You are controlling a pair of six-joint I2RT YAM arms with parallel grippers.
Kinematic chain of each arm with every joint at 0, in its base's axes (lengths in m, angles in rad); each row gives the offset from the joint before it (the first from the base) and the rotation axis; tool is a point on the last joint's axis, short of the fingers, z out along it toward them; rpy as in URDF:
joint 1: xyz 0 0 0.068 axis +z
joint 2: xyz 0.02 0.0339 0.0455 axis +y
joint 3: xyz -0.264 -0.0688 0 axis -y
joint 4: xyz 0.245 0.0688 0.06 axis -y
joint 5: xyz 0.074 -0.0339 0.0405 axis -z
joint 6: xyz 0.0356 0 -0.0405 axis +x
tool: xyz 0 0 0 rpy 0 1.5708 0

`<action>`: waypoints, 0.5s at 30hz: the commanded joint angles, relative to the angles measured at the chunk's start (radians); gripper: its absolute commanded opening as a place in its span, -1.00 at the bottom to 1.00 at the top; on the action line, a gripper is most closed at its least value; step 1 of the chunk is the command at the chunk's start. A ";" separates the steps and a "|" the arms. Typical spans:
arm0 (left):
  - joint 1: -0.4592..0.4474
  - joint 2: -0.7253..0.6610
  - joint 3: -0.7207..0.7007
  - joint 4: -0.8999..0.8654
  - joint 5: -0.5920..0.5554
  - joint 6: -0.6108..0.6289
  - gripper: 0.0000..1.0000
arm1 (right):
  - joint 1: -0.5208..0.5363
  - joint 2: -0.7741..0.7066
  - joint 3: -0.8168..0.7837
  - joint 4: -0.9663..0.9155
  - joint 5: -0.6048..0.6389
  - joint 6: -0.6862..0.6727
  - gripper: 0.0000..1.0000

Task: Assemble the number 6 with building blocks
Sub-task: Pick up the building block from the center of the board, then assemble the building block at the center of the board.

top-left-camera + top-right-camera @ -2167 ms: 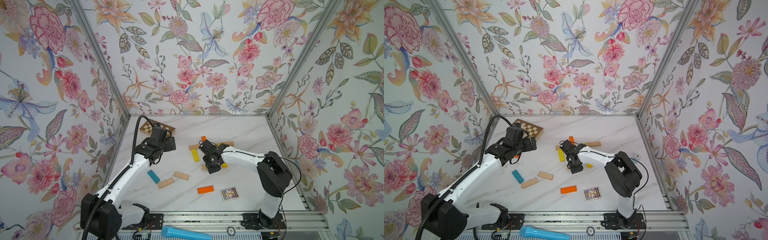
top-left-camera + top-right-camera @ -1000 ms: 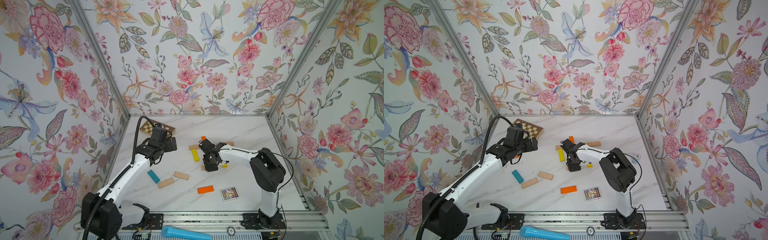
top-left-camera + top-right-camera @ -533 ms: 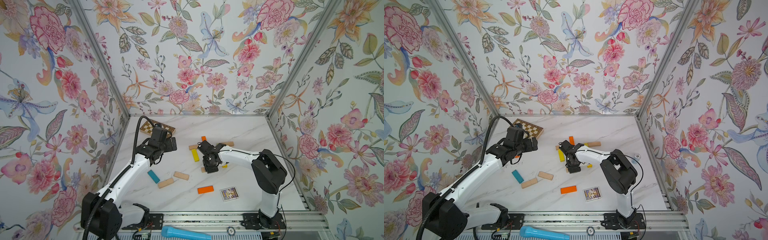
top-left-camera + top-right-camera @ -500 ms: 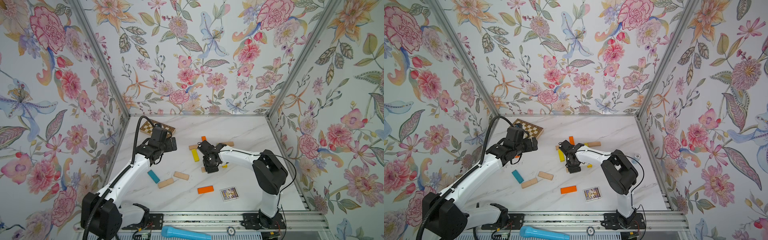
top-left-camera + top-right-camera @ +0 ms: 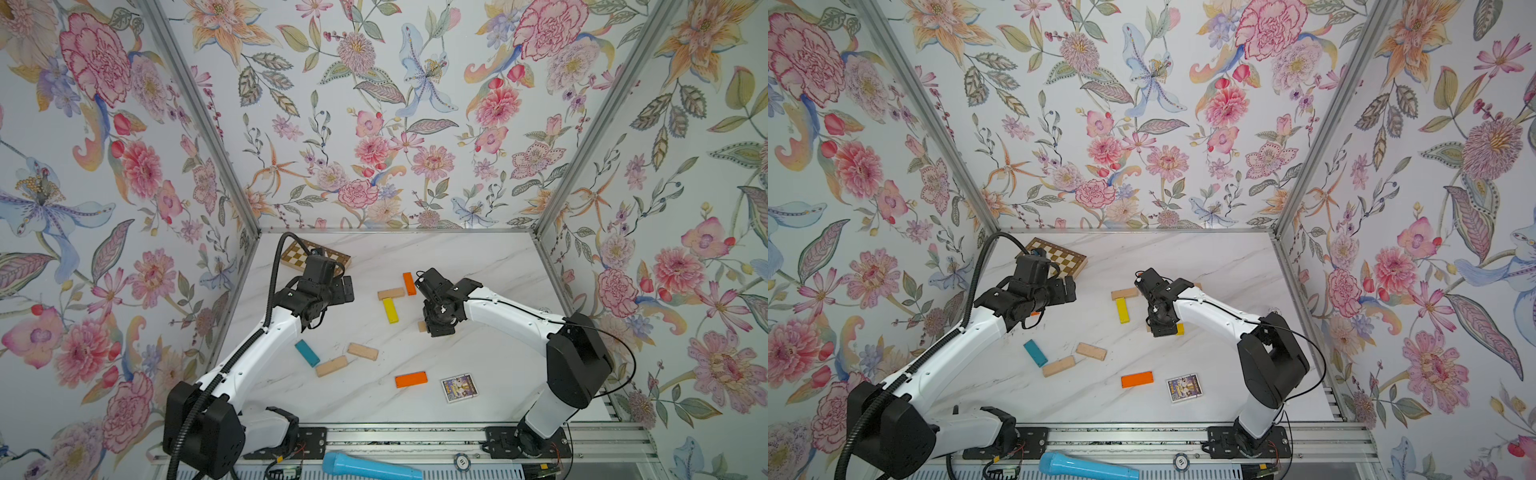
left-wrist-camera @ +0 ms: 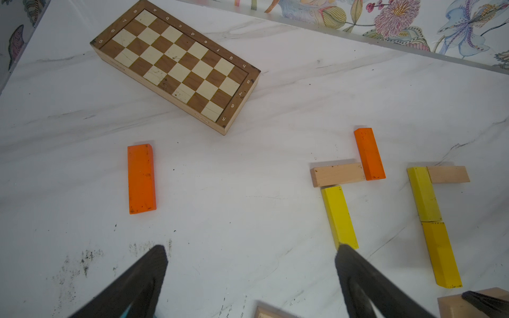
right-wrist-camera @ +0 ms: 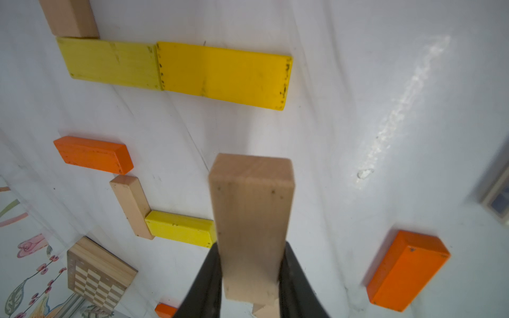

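Observation:
My right gripper (image 7: pixel 250 264) is shut on a plain beige block (image 7: pixel 250 220) that sticks out past its fingertips, low over the table. Beyond it lie two yellow blocks (image 7: pixel 176 71) end to end, with a beige block (image 7: pixel 68 19) at their far end. An orange (image 5: pixel 409 283), a beige (image 5: pixel 390 293) and a yellow block (image 5: pixel 390 310) form a second run in both top views. In a top view the right gripper (image 5: pixel 440 328) hides most of the held block. My left gripper (image 6: pixel 252 249) hangs open and holds nothing; it is left of the blocks (image 5: pixel 347 289).
Loose blocks lie nearer the front: a teal one (image 5: pixel 307 353), two beige ones (image 5: pixel 363 351) (image 5: pixel 331 366) and an orange one (image 5: pixel 411 379). Another orange block (image 6: pixel 141 178) lies under the left arm. A chequered board (image 5: pixel 297 255) sits at the back left, a picture card (image 5: pixel 459 387) at the front right.
The right jaws have narrowed onto the beige block, and the right arm has shifted slightly to the right. The left arm has not moved.

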 commanded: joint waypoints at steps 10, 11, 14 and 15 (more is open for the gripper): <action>-0.003 0.042 -0.014 0.003 -0.014 0.025 0.98 | -0.259 -0.110 -0.097 -0.071 -0.003 -0.192 -0.42; -0.003 0.045 -0.015 0.004 -0.014 0.026 0.98 | -0.275 -0.109 -0.099 -0.071 -0.002 -0.202 -0.42; -0.003 0.056 -0.012 0.010 -0.014 0.034 0.98 | -0.327 -0.093 -0.091 -0.069 -0.017 -0.242 -0.42; -0.004 0.060 -0.011 0.010 -0.019 0.036 0.98 | -0.344 -0.082 -0.084 -0.069 -0.021 -0.260 -0.42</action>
